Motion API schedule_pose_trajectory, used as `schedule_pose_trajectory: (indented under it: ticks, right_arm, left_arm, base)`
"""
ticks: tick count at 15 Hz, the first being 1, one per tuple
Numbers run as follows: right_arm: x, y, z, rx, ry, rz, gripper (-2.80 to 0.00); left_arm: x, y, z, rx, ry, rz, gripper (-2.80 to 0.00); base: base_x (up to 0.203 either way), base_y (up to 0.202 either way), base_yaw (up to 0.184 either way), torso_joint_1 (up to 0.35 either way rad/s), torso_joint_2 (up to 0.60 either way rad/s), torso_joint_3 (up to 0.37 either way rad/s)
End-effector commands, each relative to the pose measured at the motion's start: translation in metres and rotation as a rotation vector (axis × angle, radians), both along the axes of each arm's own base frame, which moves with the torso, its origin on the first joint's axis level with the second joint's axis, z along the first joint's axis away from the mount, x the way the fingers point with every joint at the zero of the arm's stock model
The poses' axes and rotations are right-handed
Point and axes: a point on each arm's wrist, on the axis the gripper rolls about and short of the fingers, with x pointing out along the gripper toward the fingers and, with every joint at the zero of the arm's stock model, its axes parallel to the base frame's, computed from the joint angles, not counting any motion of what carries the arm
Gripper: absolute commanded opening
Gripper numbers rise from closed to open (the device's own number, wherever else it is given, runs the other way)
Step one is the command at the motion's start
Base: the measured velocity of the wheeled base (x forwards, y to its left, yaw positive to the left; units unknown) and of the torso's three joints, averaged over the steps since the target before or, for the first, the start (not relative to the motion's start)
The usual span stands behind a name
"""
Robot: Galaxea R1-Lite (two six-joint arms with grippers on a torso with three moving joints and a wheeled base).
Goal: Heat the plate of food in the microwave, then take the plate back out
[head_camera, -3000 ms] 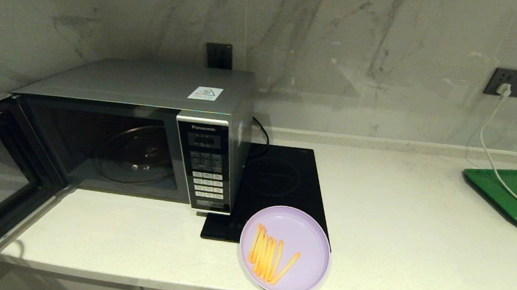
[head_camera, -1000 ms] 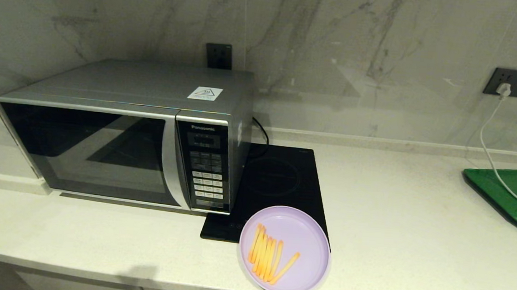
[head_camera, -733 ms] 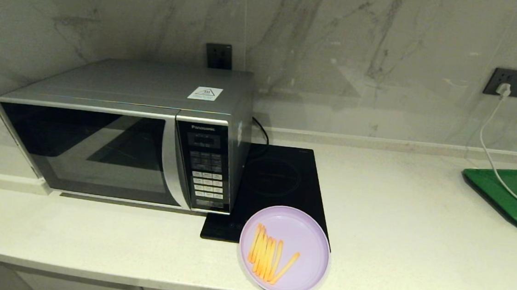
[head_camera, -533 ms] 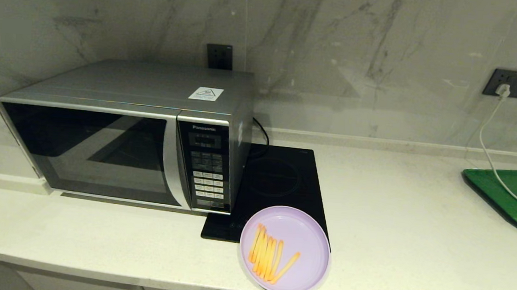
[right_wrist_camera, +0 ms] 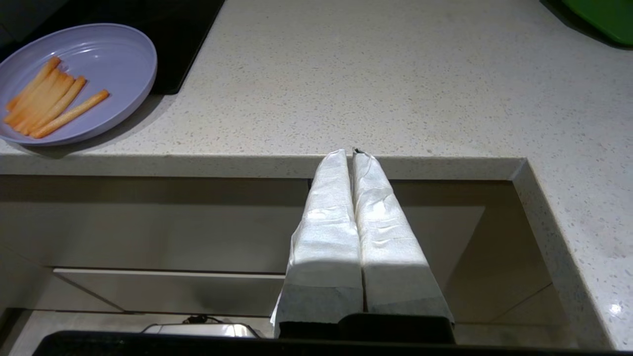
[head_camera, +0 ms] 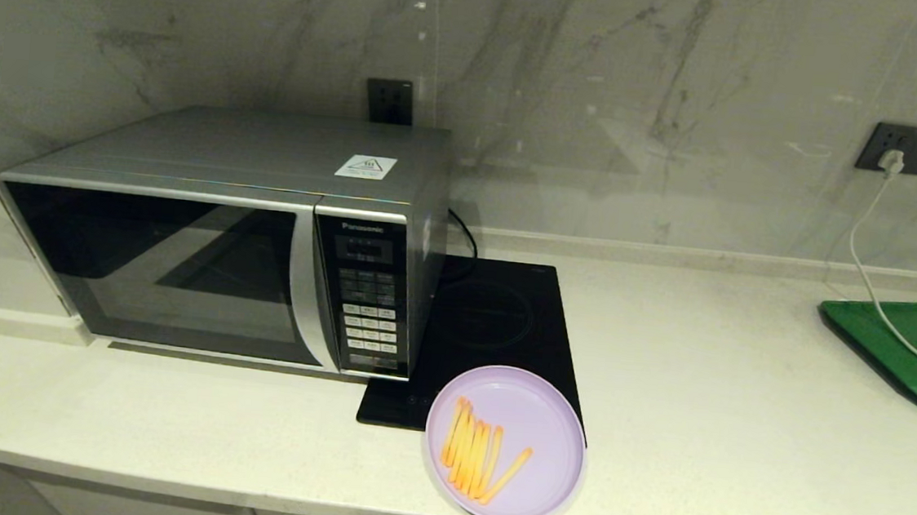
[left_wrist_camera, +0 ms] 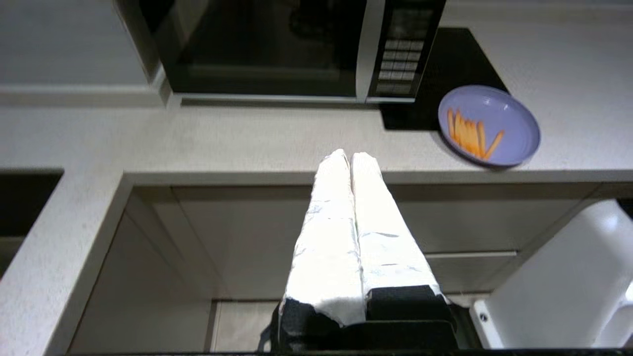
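Observation:
The lilac plate of food point(head_camera: 506, 445) with several orange-yellow fries sits at the counter's front edge, partly on the black hob; it also shows as the plate point(left_wrist_camera: 488, 125) and the plate point(right_wrist_camera: 74, 81) in the wrist views. The silver microwave point(head_camera: 223, 235) stands at the left with its dark glass door closed. My left gripper point(left_wrist_camera: 350, 156) is shut and empty, held low in front of the counter edge, left of the plate. My right gripper point(right_wrist_camera: 348, 153) is shut and empty, below the counter edge, right of the plate. Neither arm shows in the head view.
A flat black induction hob point(head_camera: 494, 326) lies right of the microwave. A green tray point(head_camera: 910, 346) sits at the far right with a white cable point(head_camera: 875, 266) running onto it from a wall socket. Cabinet fronts lie below the counter edge point(right_wrist_camera: 247, 165).
Three seconds ago the microwave door stood wide open to the left; since one second ago it is closed. The plate has not moved.

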Motion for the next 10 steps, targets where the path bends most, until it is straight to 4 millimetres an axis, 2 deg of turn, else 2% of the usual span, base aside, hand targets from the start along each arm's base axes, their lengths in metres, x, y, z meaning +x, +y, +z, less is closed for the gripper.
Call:
schedule_pose_trajectory:
  ticks: [1, 2, 5, 8, 10]
  right_arm:
    - [0.000, 0.000, 0.000, 0.000, 0.001, 0.000, -2.80]
    - [0.000, 0.000, 0.000, 0.000, 0.001, 0.000, -2.80]
    - [0.000, 0.000, 0.000, 0.000, 0.001, 0.000, -2.80]
    - [0.000, 0.000, 0.000, 0.000, 0.001, 0.001, -2.80]
    - [0.000, 0.000, 0.000, 0.000, 0.001, -0.001, -2.80]
  left_arm:
    - [0.009, -0.018, -0.008, 0.007, 0.018, 0.002, -2.80]
    - [0.011, -0.017, -0.011, -0.028, 0.028, -0.020, -2.80]
    - [-0.001, 0.003, -0.013, -0.015, -0.024, -0.092, -2.80]
    - [-0.004, -0.002, -0.045, 0.069, -0.022, -0.049, -2.80]
    - [0.007, -0.003, -0.067, 0.103, -0.018, -0.047, -2.80]
  base:
    - [0.000, 0.000, 0.000, 0.000, 0.00, 0.000]
    - [0.000, 0.000, 0.000, 0.000, 0.00, 0.000]
    - [0.000, 0.000, 0.000, 0.000, 0.00, 0.000]
    - [0.000, 0.000, 0.000, 0.000, 0.00, 0.000]
    - [0.000, 0.000, 0.000, 0.000, 0.00, 0.000]
